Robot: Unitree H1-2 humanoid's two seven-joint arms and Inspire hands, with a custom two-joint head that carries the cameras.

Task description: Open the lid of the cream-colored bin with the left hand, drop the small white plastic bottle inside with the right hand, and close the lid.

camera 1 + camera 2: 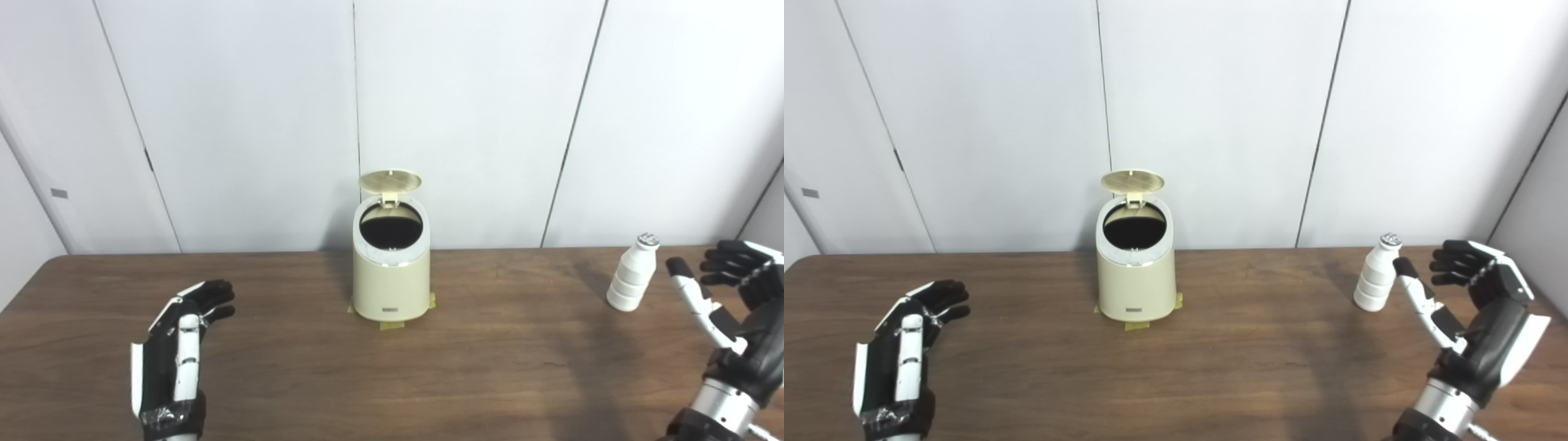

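The cream-colored bin (391,269) stands upright at the middle of the brown wooden table (490,367), near its far edge and close to the white panelled wall (478,110). Its lid (390,180) is swung up on the rear hinge and stands raised above the dark round opening. Strips of yellowish tape (395,324) show under the bin's base at the front and sides. The small white plastic bottle (631,274) stands upright on the table well to the right of the bin, its ribbed body topped by a silvery cap. The right hand (1473,300) is in the air to the right of the bottle, fingers spread and thumb extended toward it, holding nothing; in the right eye view the thumb tip looks to be at the bottle's side, though it is nearer the camera and not touching. The left hand (177,355) hovers over the near left part of the table, well apart from the bin, its fingers loosely extended and empty
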